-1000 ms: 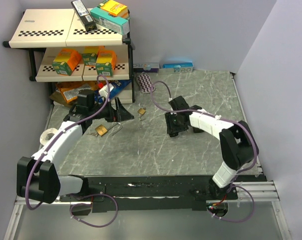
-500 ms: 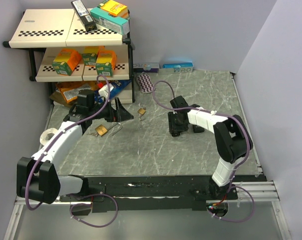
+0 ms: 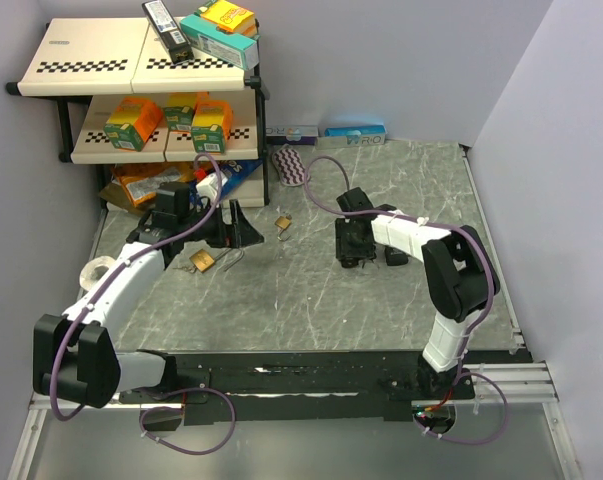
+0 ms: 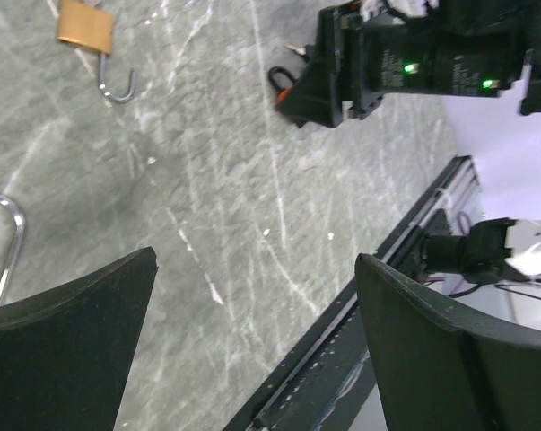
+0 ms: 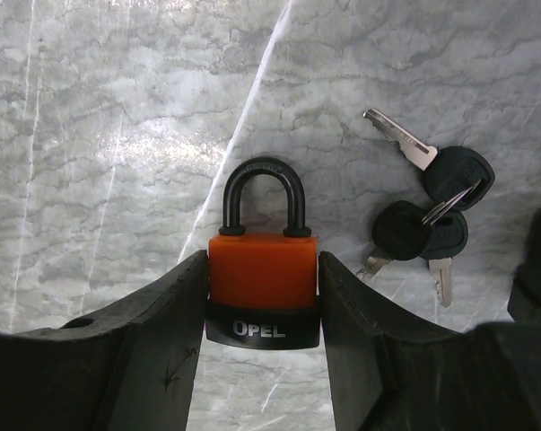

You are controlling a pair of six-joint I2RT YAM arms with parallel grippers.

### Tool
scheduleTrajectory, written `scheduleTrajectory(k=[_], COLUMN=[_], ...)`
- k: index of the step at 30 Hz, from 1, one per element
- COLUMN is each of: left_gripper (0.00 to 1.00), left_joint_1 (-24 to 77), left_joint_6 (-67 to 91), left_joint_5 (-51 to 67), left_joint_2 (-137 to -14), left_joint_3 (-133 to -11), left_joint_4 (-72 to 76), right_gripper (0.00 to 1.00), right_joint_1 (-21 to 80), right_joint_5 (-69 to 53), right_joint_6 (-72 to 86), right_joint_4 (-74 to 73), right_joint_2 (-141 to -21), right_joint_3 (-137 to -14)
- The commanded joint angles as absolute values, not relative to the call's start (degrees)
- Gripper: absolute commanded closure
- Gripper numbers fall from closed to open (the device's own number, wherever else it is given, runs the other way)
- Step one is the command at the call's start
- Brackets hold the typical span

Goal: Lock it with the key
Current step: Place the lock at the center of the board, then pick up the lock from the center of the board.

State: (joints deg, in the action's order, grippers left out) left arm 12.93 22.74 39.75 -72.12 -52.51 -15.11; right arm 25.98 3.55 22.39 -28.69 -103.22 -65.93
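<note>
At the far left the shelf [image 3: 81, 55] holds boxes whose print is too small to read. Beside it the left gripper [image 3: 239, 228] sits well above the worktop [image 3: 311, 300], its jaws spread wide with nothing between them. A brass padlock [image 3: 203, 261] with its shackle swung open lies below it. A small brass padlock [image 3: 283, 223], also open, lies a little further right.

Well apart, toward the middle, the right gripper [image 5: 263, 296] has its jaws pinching the orange padlock [image 5: 263, 269] by the two sides of its body. The padlock lies flat on the worktop, and both legs of its black shackle appear seated. The black band under the orange reads "OPEL". The keys [image 5: 431, 211], black-headed and on one ring, lie just to the right of the padlock, not touching it.

The pinch bears on smooth sides, so the padlock could twist or slip when a key is pushed in. The keys lie flat and bunched, so jaws closing on them may skid off or take the wrong one. The left arm would have to reach close past the right arm to get them — a likely place for a knock. The keyhole is not visible.
</note>
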Motion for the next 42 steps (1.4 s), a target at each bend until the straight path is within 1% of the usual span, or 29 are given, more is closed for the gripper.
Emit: scheduleTrajectory(k=[1, 4, 11, 15, 18, 19, 20, 22, 25, 28, 29, 31, 34, 42], left_gripper=[0.04, 0.04, 0.04, 0.02, 0.01, 0.01, 0.03, 0.04, 0.06, 0.12, 0.16, 0.21, 0.22, 0.24], left_joint_1=[12.83, 12.83, 13.18, 16.07, 18.18, 18.98, 19.85, 21.97, 23.73, 25.13, 25.48, 26.28, 26.98, 27.16], left_joint_6=[19.25, 17.32, 14.24, 9.67, 7.3, 6.42, 4.68, 3.26, 1.5, 1.67, 1.67, 1.67, 2.11, 1.5], left_joint_5=[37.27, 36.04, 35.33, 29.46, 25.67, 24.36, 22.26, 19.79, 16.97, 13.72, 13.01, 10.99, 9.23, 8.17], left_joint_2=[-72.77, -74.18, -78.74, -81.82, -84.98, -85.95, -88.22, -91.04, -96.4, -100.45, -102.63, -106.15, -109.41, -118.03], left_joint_3=[-55.98, -57.47, -61.17, -64.07, -65.39, -66.43, -67.23, -70.12, -73.29, -75.05, -75.75, -77.94, -81.28, -86.13], left_joint_4=[-17.14, -18.63, -20.21, -20.74, -18.81, -18.63, -18.72, -19.33, -19.16, -16.7, -16.44, -15.91, -16.08, -15.29], right_gripper=[0.44, 0.32, 0.26, 0.22, 0.1, 0.02, 0.0, 0.0, 0.0, 0.0, 0.0, 0.0, 0.0, 0.0], right_joint_1=[25.66, 25.66, 25.66, 25.75, 25.75, 25.66, 25.66, 25.49, 23.56, 21.27, 20.92, 20.04, 18.38, 16.7], right_joint_5=[3.17, 2.38, 1.67, 0.35, -0.62, -0.44, -0.27, -0.35, -6.04, -14.66, -15.98, -19.68, -23.02, -24.7], right_joint_6=[24.26, 24.26, 22.94, 20.84, 16.45, 14.78, 11.63, 8.89, 4.4, 2.03, 1.06, 0.44, -1.67, -2.55], right_joint_4=[-29.0, -29.09, -29.09, -26.72, -25.76, -24.79, -24.44, -23.47, -20.93, -20.21, -21.08, -24.77, -28.12, -29.53], right_joint_2=[-102.39, -101.69, -99.5, -93.98, -89.92, -88.78, -86.16, -83.6, -77.45, -73.04, -72.43, -72.25, -71.28, -66.97], right_joint_3=[-68.38, -68.73, -70.13, -69.7, -70.57, -70.58, -70.49, -69.79, -66.02, -62.85, -63.02, -64.41, -65.39, -64.6])
